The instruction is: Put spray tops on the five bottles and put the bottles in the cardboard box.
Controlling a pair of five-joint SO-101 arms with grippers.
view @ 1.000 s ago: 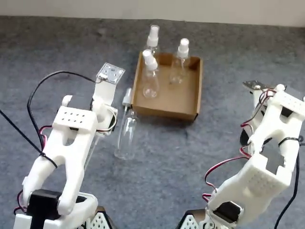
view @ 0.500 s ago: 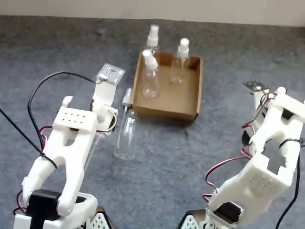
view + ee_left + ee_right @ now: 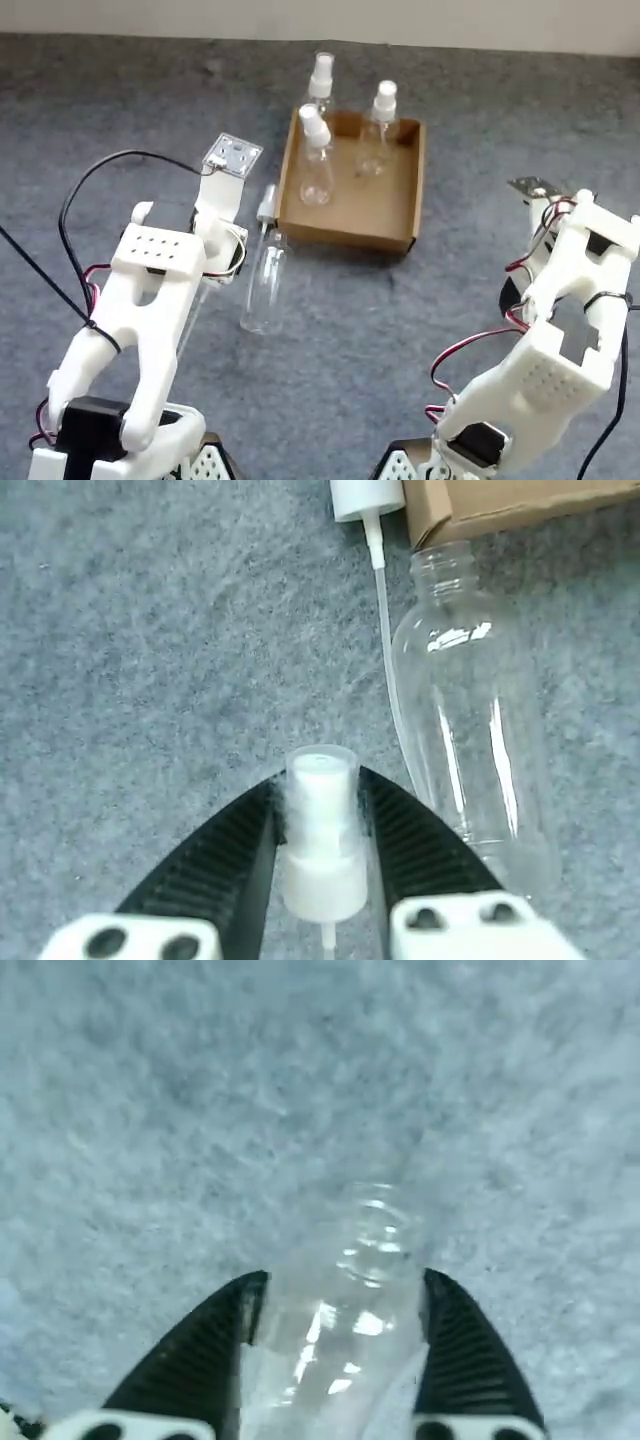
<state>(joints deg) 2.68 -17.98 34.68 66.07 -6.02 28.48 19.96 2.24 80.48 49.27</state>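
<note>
The left gripper [image 3: 320, 792] is clamped on a white spray top [image 3: 322, 845], whose thin tube runs back between the fingers, over the grey, felt-like worktop [image 3: 150, 630]. Just beside it an open clear bottle [image 3: 480, 750] lies on its side. Its neck is at the corner of the cardboard box [image 3: 520, 505], and a loose spray top [image 3: 367, 495] with a long tube lies right alongside. The right gripper [image 3: 345, 1285] is closing around a second uncapped bottle [image 3: 350, 1320], whose neck points away from the wrist above the same grey surface. From the high view, the box holds three upright bottles with tops on, a nearer bottle [image 3: 316, 165] and a farther bottle [image 3: 375, 135]. The third topped bottle [image 3: 320, 80] stands in the box's far left corner. A pale wall [image 3: 500, 20] borders the worktop's far edge.
</note>
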